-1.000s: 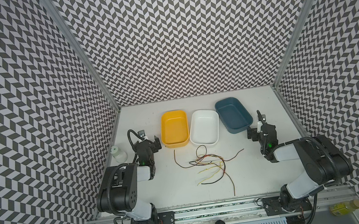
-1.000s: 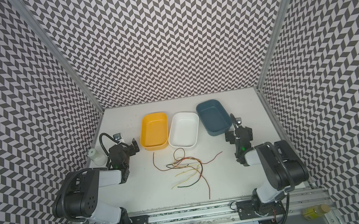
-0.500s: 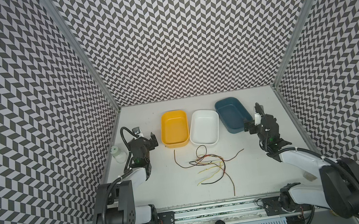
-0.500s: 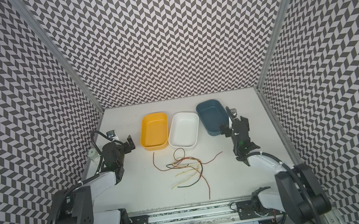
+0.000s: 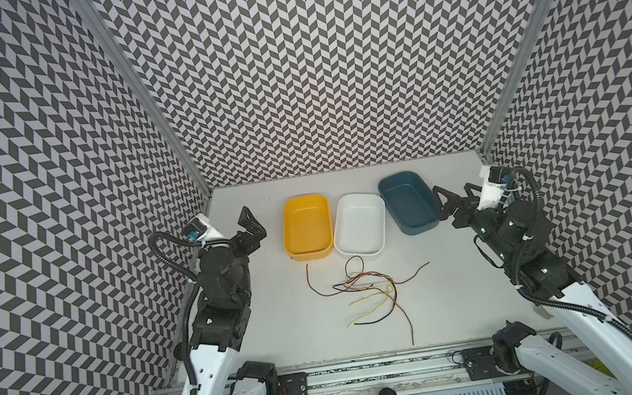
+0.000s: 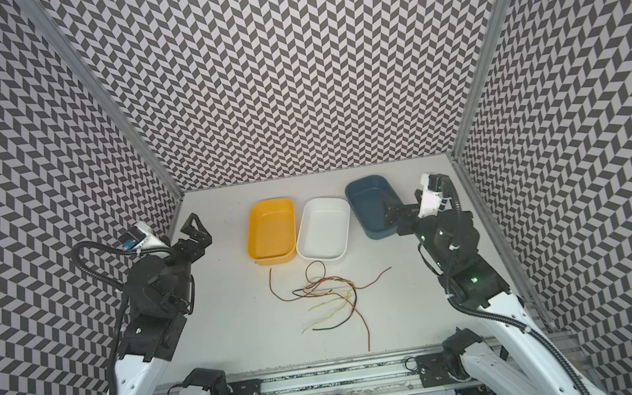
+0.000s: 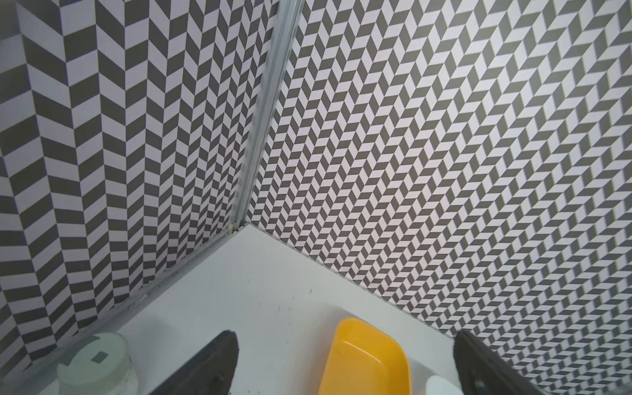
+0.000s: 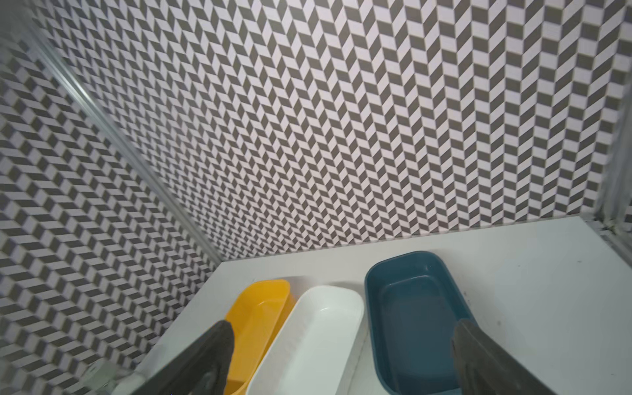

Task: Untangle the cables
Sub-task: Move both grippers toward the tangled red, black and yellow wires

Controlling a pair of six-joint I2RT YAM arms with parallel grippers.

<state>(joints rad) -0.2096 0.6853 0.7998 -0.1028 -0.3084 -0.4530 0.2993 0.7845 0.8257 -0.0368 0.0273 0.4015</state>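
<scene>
— Where are the thin red, black and pale yellow cables [image 5: 364,284]?
— Tangled on the white table [image 5: 283,337], just before the white plastic tray [image 5: 359,221], midway between the arms.
— Touched?
— No. The left gripper [image 5: 246,233] and right gripper [image 5: 457,197] hang well apart, jaws spread, empty.

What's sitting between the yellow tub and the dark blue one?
An empty white tub sits between the yellow tub and the blue tub, shown in both top views.
</scene>
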